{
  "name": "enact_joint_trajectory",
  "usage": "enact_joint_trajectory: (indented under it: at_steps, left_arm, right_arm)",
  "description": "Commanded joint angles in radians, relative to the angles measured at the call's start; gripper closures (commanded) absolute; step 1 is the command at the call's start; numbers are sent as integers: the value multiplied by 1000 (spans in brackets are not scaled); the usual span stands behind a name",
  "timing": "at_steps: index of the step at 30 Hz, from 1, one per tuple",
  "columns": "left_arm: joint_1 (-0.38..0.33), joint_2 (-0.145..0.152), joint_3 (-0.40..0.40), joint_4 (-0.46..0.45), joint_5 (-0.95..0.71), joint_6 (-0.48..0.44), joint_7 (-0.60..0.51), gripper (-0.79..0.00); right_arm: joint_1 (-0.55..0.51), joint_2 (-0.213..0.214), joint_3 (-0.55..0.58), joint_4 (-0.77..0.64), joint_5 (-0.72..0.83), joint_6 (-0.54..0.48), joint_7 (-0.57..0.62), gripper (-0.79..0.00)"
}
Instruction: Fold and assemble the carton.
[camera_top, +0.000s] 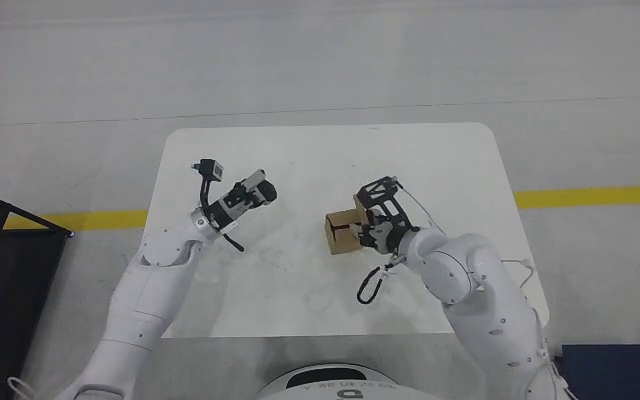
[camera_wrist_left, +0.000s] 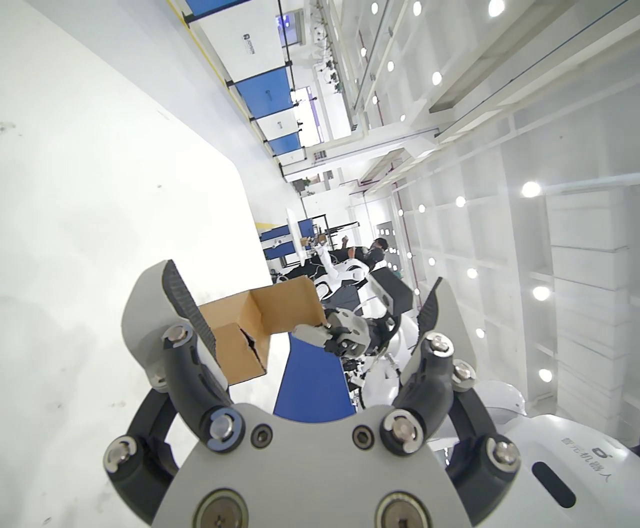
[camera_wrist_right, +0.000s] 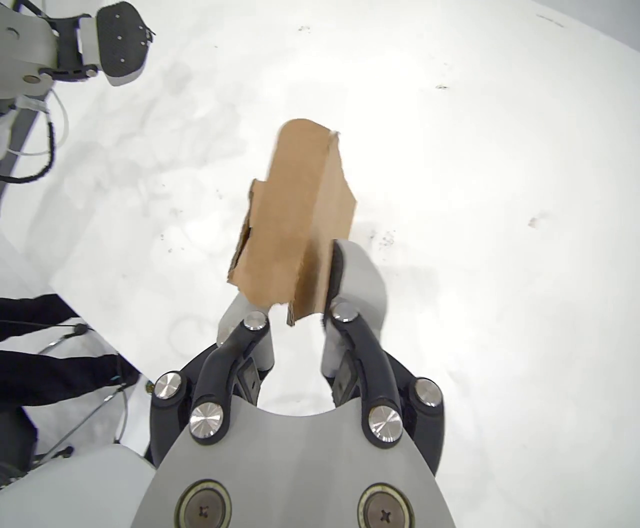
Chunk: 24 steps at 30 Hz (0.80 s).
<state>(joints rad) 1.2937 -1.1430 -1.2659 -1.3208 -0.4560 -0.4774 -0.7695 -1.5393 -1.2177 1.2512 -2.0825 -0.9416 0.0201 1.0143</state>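
One brown cardboard carton (camera_top: 342, 233), part-folded with flaps standing open, just right of centre on the rounded white table (camera_top: 300, 150). One right gripper (camera_wrist_right: 292, 285), jaws partly open and opening at the carton's right side. One left gripper (camera_wrist_left: 305, 280), jaws spread, held left of the carton and well apart from it.

Setting: a large robotics laboratory hall. A white rounded-corner desk (camera_top: 300, 150) stood on a grey floor (camera_top: 300, 60) marked with a yellow line (camera_top: 580, 196). Beyond it were blue partition panels (camera_wrist_left: 265, 92), round ceiling lights (camera_wrist_left: 531, 189) and further blue-and-white workstations (camera_wrist_left: 290, 240).
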Motion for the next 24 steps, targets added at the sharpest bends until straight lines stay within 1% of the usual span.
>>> enact_joint_trajectory:
  at_steps: [1,3,5,9,11,14,15,16,18,19,20,24]
  left_arm:
    - [6,-3,1,-21,-54,20,12,-785]
    - [10,-5,1,-49,-98,56,16,-785]
    - [15,-6,1,-81,-135,99,4,-785]
    - [23,1,-10,-140,-164,190,-67,-785]
    - [25,4,-18,-161,-170,226,-89,-785]
    - [25,7,-23,-190,-173,277,-115,-785]
    - [26,8,-25,-200,-172,292,-122,-785]
    - [26,9,-27,-210,-170,304,-127,-785]
    - [29,12,-29,-227,-159,328,-140,-785]
    - [31,13,-29,-233,-152,340,-147,-785]
    - [34,15,-30,-240,-140,350,-155,-785]
    - [50,20,-33,-265,-104,371,-171,-785]
  right_arm:
    - [-35,2,34,0,105,-41,-48,-785]
    - [-73,7,69,1,159,-88,-89,-785]
    - [-109,10,91,5,253,-164,-126,-785]
    - [-168,17,125,19,367,-308,-195,-785]
    - [-184,20,141,34,385,-353,-234,-785]
    - [-214,22,164,61,421,-425,-331,-785]
    - [-226,23,188,74,410,-413,-372,-782]
    - [-243,24,211,78,372,-365,-417,-751]
    - [-276,22,224,54,254,-235,-498,-588]
    - [-293,20,217,35,191,-173,-538,-570]
    - [-309,18,201,17,139,-134,-572,-579]
    - [-366,13,156,-11,-6,-38,-689,-573]
